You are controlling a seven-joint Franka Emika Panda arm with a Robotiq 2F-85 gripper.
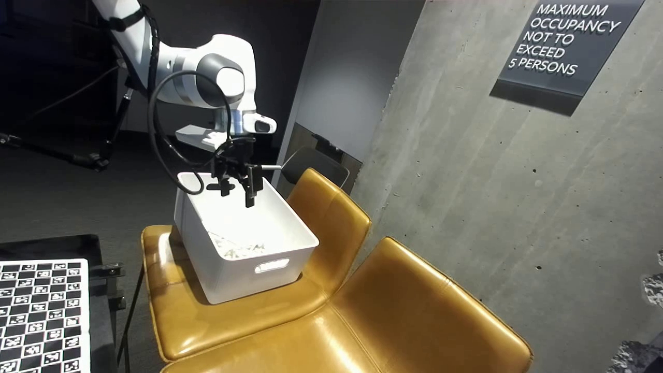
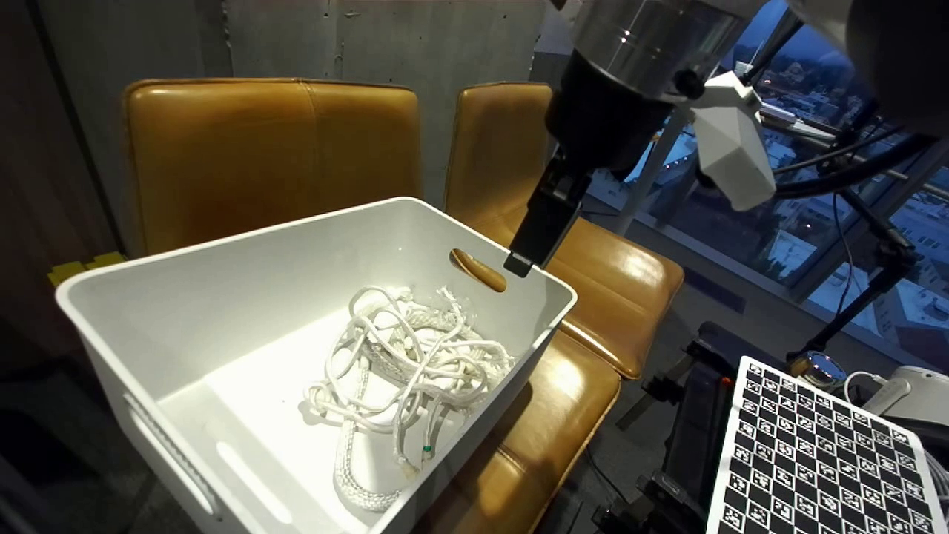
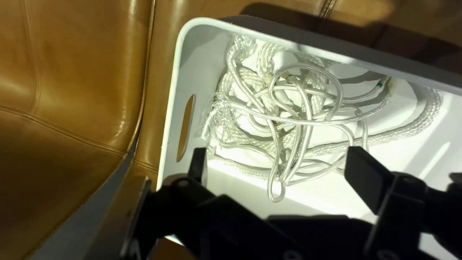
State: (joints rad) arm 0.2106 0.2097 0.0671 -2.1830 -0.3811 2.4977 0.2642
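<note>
My gripper (image 3: 276, 159) is open, its two black fingers (image 3: 366, 177) wide apart with nothing held between them. It points down over the white plastic box (image 2: 274, 278), and in an exterior view a finger (image 2: 545, 222) appears near the end wall with the handle slot. Inside the box lies a tangle of white rope (image 3: 310, 122), thin cords mixed with thicker braid and a frayed end. In the wrist view one thin loop (image 3: 276, 198) reaches toward the space between the fingers, below them. Both exterior views show the gripper (image 1: 238, 196) above the rope (image 2: 426, 363), apart from it.
Tan leather chairs (image 1: 435, 300) carry the box and stand beside it. A concrete wall (image 1: 492, 181) rises behind them. A checkered marker board (image 2: 823, 452) lies on a black stand nearby. A black cable (image 1: 152, 119) loops from the arm beside the gripper.
</note>
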